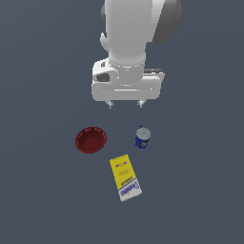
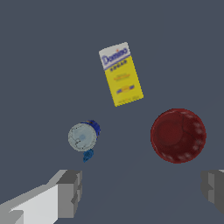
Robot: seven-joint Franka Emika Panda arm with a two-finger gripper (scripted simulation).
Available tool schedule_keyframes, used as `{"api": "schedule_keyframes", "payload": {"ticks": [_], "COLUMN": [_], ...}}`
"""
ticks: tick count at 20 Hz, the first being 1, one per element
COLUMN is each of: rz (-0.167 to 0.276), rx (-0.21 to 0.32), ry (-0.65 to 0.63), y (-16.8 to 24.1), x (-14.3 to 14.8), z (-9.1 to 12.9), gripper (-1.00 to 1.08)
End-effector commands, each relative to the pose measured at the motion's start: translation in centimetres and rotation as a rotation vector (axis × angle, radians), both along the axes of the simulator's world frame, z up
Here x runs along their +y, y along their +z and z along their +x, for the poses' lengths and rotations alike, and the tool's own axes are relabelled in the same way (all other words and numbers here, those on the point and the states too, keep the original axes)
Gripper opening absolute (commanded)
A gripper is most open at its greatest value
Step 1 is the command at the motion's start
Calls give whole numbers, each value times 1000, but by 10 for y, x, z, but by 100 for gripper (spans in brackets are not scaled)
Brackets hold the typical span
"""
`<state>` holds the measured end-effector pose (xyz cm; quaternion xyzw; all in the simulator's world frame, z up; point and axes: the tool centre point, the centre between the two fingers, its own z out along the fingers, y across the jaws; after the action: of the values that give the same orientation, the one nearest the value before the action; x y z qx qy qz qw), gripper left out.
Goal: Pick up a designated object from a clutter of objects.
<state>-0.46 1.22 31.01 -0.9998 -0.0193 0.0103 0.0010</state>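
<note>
**Fingers apart above the bench, can untouched**

The fingers hang spread wide and hold nothing, well above the dark bench. The small blue can stands upright on the bench, clear of both fingers and lower in the exterior view than the finger on that view's right. In the wrist view the can lies nearer one finger than the other. The dark red bowl sits apart from the can; the yellow-and-white box lies flat near both. No bench edge or corner shows.
</note>
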Motion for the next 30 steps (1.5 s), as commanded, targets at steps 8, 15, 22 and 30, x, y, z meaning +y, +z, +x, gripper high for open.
{"api": "schedule_keyframes", "payload": {"ticks": [8, 15, 22, 30], "rz": [-6, -12, -12, -7], "rx": [-3, -9, -16, -19], "ry": [-59, -151, -259, -334], "y": [-32, -82, -138, -176], "x": [16, 40, 69, 89], "z": [3, 1, -9, -21], "gripper": [100, 100, 100, 100]}}
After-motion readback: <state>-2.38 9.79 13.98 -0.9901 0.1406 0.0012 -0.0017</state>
